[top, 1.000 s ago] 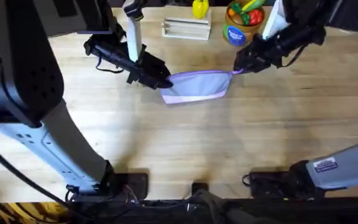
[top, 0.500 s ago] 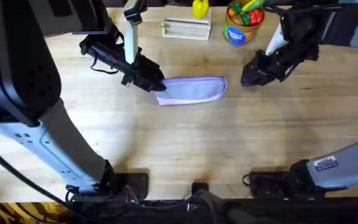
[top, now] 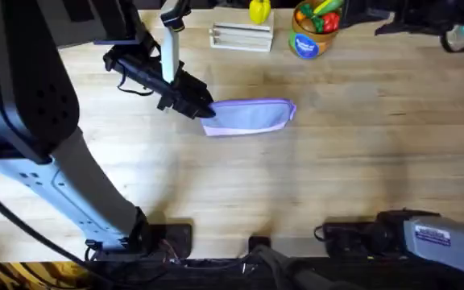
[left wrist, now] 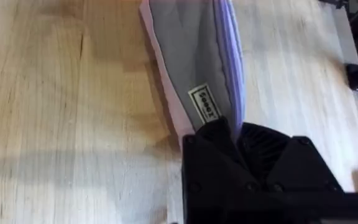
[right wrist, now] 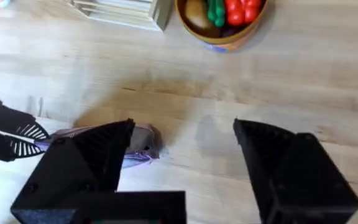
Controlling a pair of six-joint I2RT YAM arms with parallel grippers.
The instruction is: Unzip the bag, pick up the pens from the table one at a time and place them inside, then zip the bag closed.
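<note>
L gripper [top: 202, 109]: jaws closed on the left end of the bag [top: 250, 116], black fingers [left wrist: 213, 134] clamped right where the fabric and zipper line come together, beside a small sewn label [left wrist: 205, 103]. R gripper [right wrist: 182, 158]: jaws spread wide, nothing between them, held above the table [top: 312, 185] with the bag's far end well off, in view past 1 finger [right wrist: 92, 158].

Bag is a lavender pouch lying flat, long side running left-right, in the far half of the table, slightly left of centre. Zipper runs along its top edge; it looks closed along the stretch that shows.

R arm is up by the far right corner, well apart from the bag. L arm reaches in from the near left edge, across the left side of the table.

Along the far edge: a pale slatted holder [top: 242, 36] near the middle, a yellow toy [top: 258, 10] just behind it, and a round tub of toy food [top: 315, 28] to its right. A white piece is part of the L arm, toward the far left.
</note>
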